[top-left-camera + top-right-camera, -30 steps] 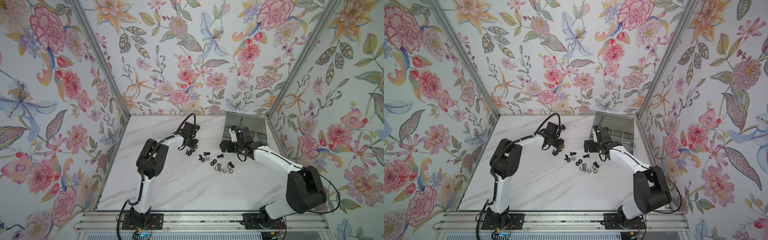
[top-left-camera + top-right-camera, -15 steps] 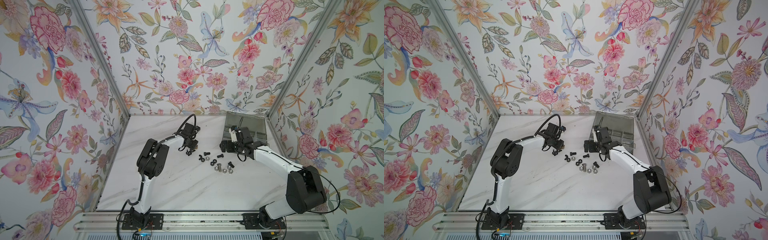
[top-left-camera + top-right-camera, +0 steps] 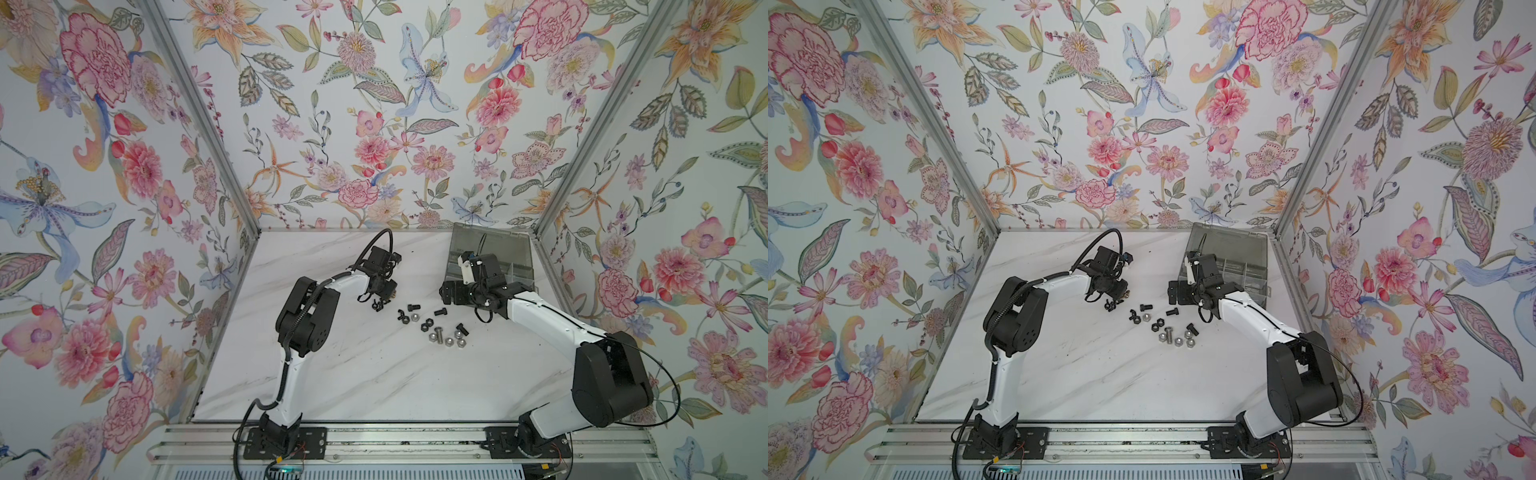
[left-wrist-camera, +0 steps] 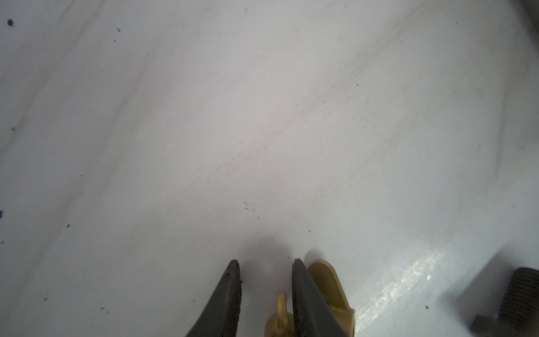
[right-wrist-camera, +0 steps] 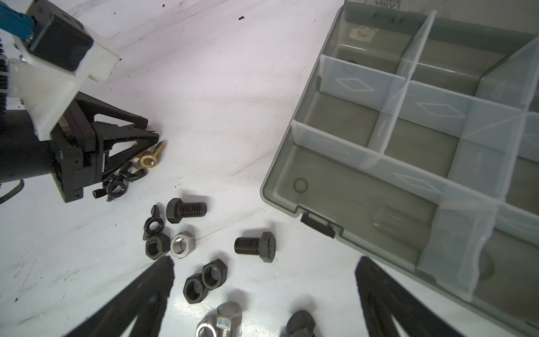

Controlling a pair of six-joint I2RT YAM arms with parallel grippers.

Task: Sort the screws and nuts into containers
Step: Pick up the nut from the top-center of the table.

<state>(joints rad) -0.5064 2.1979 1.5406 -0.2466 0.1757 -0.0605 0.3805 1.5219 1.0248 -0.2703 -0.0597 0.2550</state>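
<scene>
barely started imo. the box (image 3: 507, 245) sits right of centre in both top views, lid up, and its compartments look empty as far as i can tell. the screws (image 5: 186, 209) and nuts (image 5: 204, 280) lie loose on the table (image 3: 332, 374), bunched mid-frame between the arms, so basically everything is left to sort. the left claw (image 4: 265, 262) is down at the brass wing nut (image 5: 148, 159), jaws narrow with one wing between them. a gap shows on one side, so it's not pinched yet i think. the right claw (image 5: 265, 264) hangs wide open and empty over the pile, just beside the box.
</scene>
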